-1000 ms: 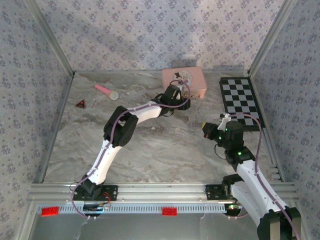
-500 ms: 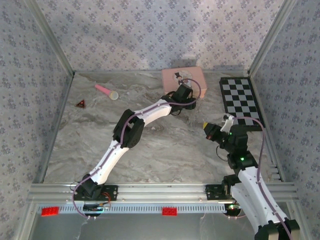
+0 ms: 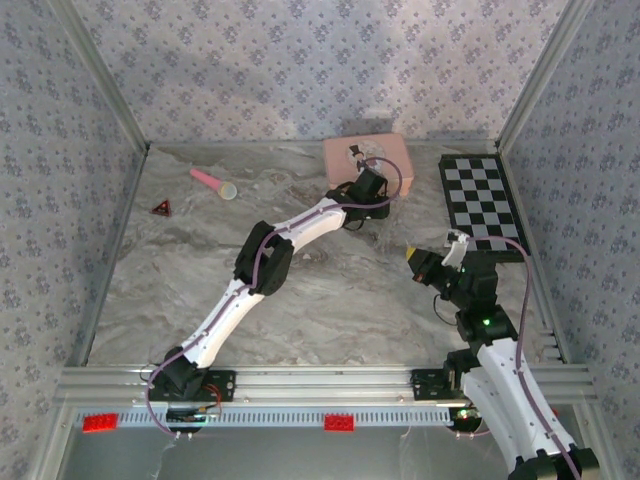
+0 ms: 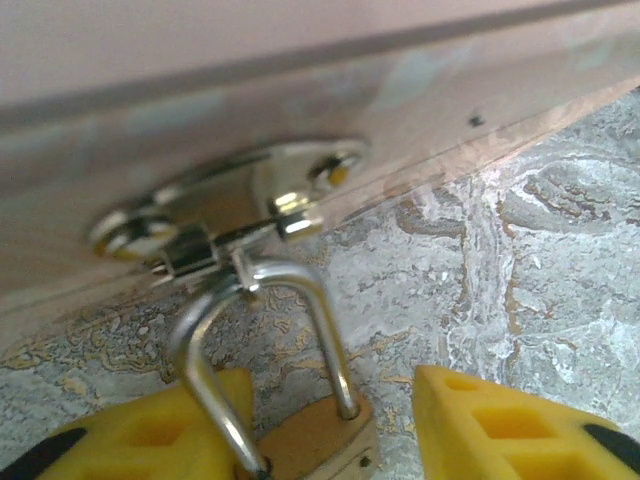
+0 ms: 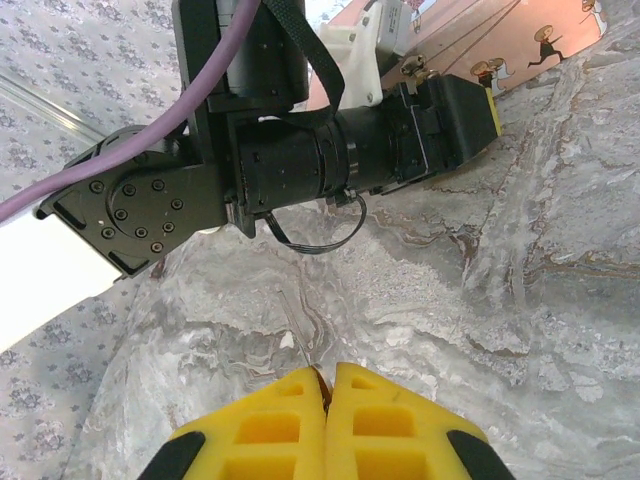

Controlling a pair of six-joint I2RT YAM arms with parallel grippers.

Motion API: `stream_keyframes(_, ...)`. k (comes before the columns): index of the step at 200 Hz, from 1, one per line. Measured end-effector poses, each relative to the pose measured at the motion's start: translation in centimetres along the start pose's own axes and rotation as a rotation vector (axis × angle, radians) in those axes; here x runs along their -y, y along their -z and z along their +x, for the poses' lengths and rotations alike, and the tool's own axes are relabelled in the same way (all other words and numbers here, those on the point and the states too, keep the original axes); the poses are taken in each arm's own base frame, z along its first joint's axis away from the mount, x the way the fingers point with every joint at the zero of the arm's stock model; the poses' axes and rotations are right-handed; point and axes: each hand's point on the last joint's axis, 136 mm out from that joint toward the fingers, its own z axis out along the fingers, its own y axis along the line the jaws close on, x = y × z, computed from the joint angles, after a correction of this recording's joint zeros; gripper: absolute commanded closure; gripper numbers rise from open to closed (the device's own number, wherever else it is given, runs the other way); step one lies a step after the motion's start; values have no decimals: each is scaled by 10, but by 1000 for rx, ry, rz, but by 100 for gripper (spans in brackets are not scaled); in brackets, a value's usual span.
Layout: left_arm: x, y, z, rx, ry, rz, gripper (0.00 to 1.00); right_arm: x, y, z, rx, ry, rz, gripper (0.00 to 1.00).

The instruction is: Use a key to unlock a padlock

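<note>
The brass padlock hangs by its silvery shackle from a metal hasp on the front of the pink tin. My left gripper is open around the padlock body. Its left finger is against the lock, while the right finger stands off with a gap. From above, the left gripper sits at the tin's front edge. My right gripper hovers over the marble, shut on the key, a thin grey sliver sticking out past the tips. It sits right of centre.
A checkerboard lies at the back right. A pink cylinder and a red triangle piece lie at the back left. The left arm's wrist and cable loop cross ahead of the right gripper.
The left arm stretched farther to the tin's front, and its jaws have narrowed around the padlock. The right arm drifted slightly toward the near right, still shut.
</note>
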Motion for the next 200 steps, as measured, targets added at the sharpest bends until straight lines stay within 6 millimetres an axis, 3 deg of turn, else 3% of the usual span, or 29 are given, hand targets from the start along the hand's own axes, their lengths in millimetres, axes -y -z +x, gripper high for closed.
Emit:
stream_keyframes(80, -2, -3, 1, -6, 16, 14, 83, 1, 0, 0, -1, -7, 2, 100)
stream_keyframes(119, -6, 2, 2, 23, 24, 42, 88, 1, 0, 1, -3, -24, 3, 100)
stream_keyframes(157, -25, 20, 14, 28, 36, 57, 89, 5, -4, 3, -18, -41, 16, 100)
stream_keyframes(200, -66, 51, 29, 23, 62, 55, 94, 9, -12, 11, -56, -67, 30, 100)
